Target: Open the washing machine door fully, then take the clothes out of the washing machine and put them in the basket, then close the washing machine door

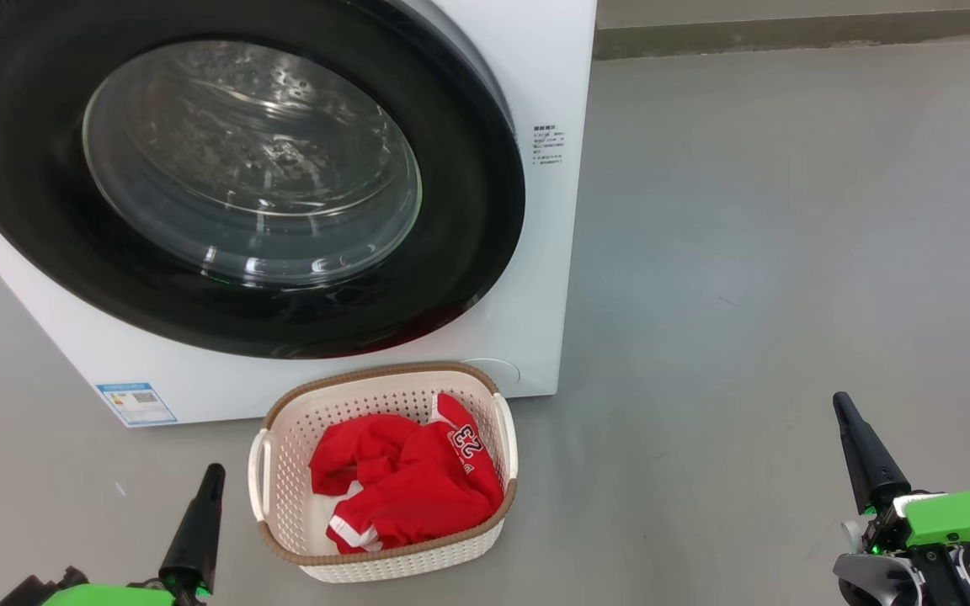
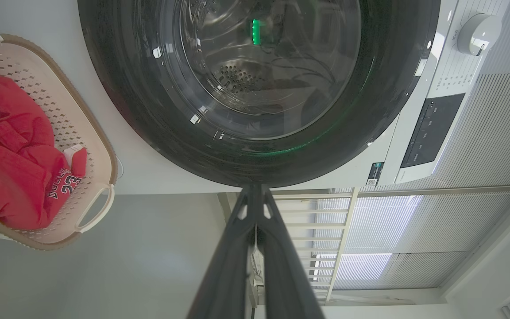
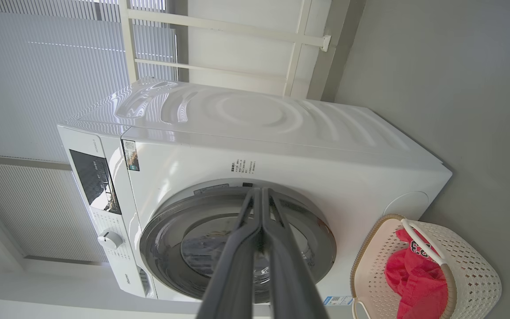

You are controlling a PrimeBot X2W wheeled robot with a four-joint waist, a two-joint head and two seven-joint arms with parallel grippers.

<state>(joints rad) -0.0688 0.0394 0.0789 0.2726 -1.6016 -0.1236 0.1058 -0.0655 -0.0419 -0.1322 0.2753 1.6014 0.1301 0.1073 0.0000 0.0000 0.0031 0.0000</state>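
The washing machine [image 1: 552, 76] [image 3: 281, 146] stands white at the upper left, and its door [image 1: 232, 177] [image 2: 255, 88] [image 3: 237, 239] lies flat against its front, black rim and glass window facing me. On the floor before it sits the cream basket [image 1: 283, 438] [image 2: 100, 155] [image 3: 472, 274] with the red clothes [image 1: 405, 488] [image 2: 11, 164] [image 3: 414, 283] piled inside, the white 23 showing. My left gripper [image 1: 214, 471] [image 2: 255, 190] is low at the basket's left, shut and empty. Far off to the right, my right gripper [image 1: 840, 402] [image 3: 259, 192] is likewise shut and holds nothing.
Grey floor [image 1: 788, 252] stretches to the right of the machine up to a wall base at the top. The wrist views show a white railing [image 3: 237, 31] and window blinds [image 2: 481, 133] behind the machine, and its control knob [image 2: 478, 33].
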